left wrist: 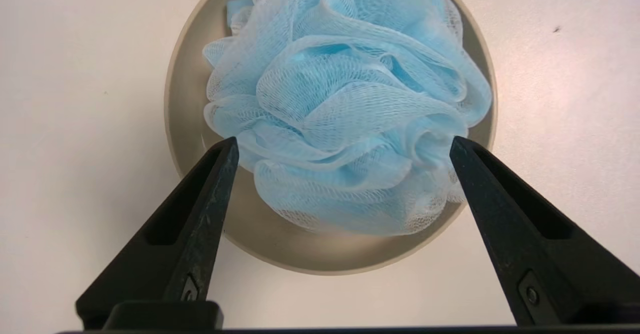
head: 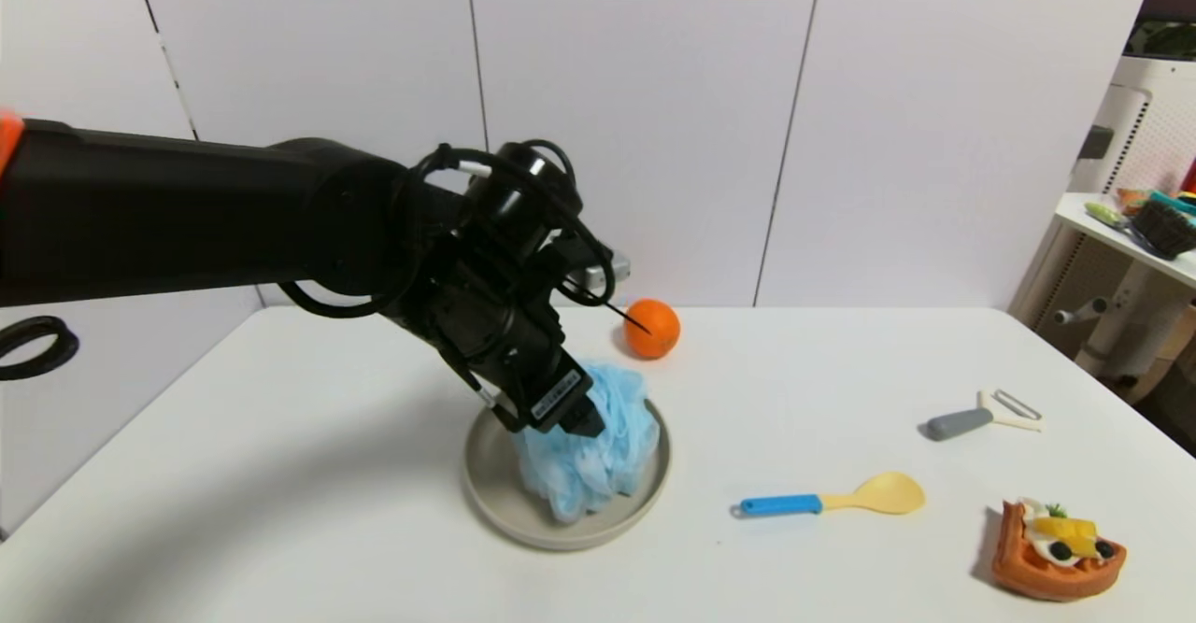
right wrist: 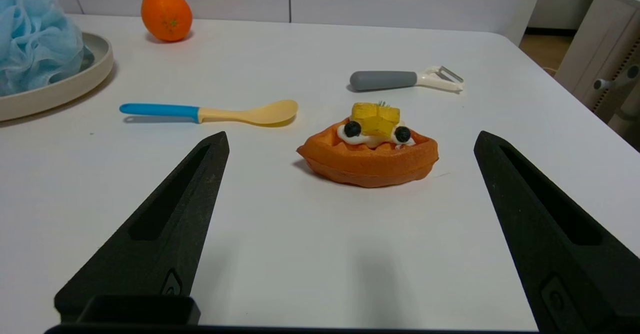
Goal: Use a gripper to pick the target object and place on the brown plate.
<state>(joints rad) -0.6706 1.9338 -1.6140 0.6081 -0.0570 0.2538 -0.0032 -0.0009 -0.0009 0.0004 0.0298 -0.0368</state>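
The light-blue mesh bath pouf [head: 598,455] lies on the beige-tan plate [head: 495,502] near the table's middle. My left gripper [head: 565,417] hangs just above the pouf's left top. In the left wrist view its fingers [left wrist: 220,174] stand wide open, one on each side of the pouf [left wrist: 345,103], which rests on the plate [left wrist: 280,254]; the tips are at the mesh's edges without squeezing it. My right gripper [right wrist: 350,143] is out of the head view; it is open and empty, low over the table in front of a toy waffle [right wrist: 370,153].
An orange [head: 651,328] sits behind the plate. A blue-handled yellow spoon [head: 832,499], a grey-handled peeler [head: 981,415] and the waffle [head: 1056,553] lie on the right. A side shelf [head: 1131,231] stands off the table's far right.
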